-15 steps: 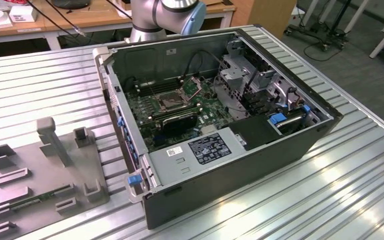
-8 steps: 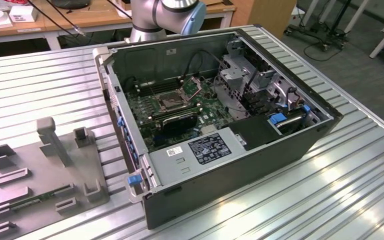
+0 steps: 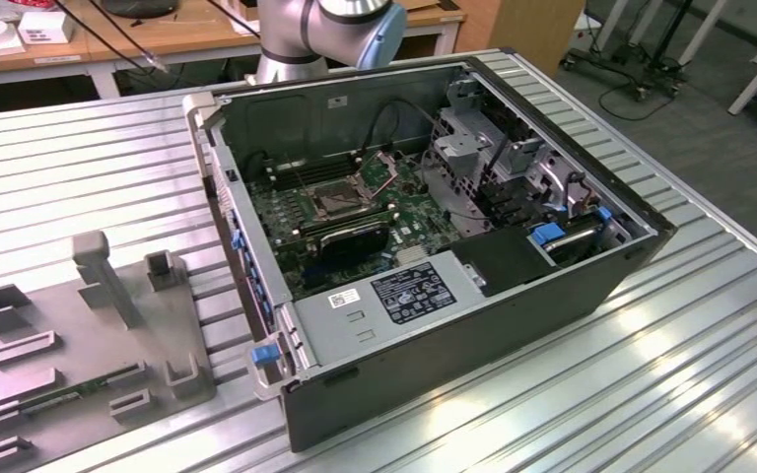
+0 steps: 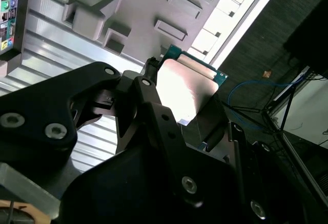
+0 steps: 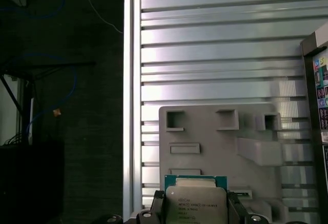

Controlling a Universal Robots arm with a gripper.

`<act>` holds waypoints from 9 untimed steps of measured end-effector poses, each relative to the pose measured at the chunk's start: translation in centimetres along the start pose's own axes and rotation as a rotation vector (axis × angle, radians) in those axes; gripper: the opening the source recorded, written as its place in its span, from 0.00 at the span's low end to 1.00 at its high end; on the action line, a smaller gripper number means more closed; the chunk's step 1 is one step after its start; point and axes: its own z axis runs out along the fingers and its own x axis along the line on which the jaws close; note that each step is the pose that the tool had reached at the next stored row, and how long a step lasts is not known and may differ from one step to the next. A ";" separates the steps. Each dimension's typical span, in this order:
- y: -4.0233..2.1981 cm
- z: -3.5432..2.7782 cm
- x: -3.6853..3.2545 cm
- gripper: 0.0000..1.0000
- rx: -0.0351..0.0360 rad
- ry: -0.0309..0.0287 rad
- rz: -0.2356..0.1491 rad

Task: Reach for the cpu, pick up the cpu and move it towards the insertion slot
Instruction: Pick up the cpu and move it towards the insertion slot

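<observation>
Second wrist view puts the nearest thing first: your gripper (image 4: 184,101) is pinching the cpu (image 4: 187,83) by two opposite edges, a dark finger (image 4: 146,88) against each side, the silvery top face turned to the camera and the thin green rim showing at the far corner. In the first wrist view the chip sits level between the fingertips with its far part sticking out past them (so only part of each edge is clamped). Beyond it lies the grey fixture plate (image 5: 215,137) with its raised blocks and pockets. I judge the cpu to be lifted off that plate rather than resting on it, though the gap is hard to read. Under the plate runs the ribbed metal bench (image 5: 215,39), whose edge drops to dark floor near the chip. Farther off, in the exterior view, the open computer case (image 3: 484,256) stands to the exterior view's right of the plate, and the insertion slot (image 3: 330,200) sits in the green motherboard (image 3: 284,219) inside it, well apart from the chip. Your main worry is the hold on thin edges: a jerk could let the chip pivot or slide out. The case wall and the cables (image 3: 381,123) near the slot could clip it on a low path, and a tilted arrival could damage the socket contacts.
</observation>
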 end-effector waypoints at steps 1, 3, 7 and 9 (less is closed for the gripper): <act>0.01 0.00 -0.13 0.54 -0.0001 -0.0001 0.000; 0.01 0.00 -0.39 0.54 0.0000 0.0000 0.000; 0.03 0.00 -0.88 0.54 -0.0001 -0.0001 0.000; 0.04 0.00 -1.07 0.54 0.0000 0.0000 0.000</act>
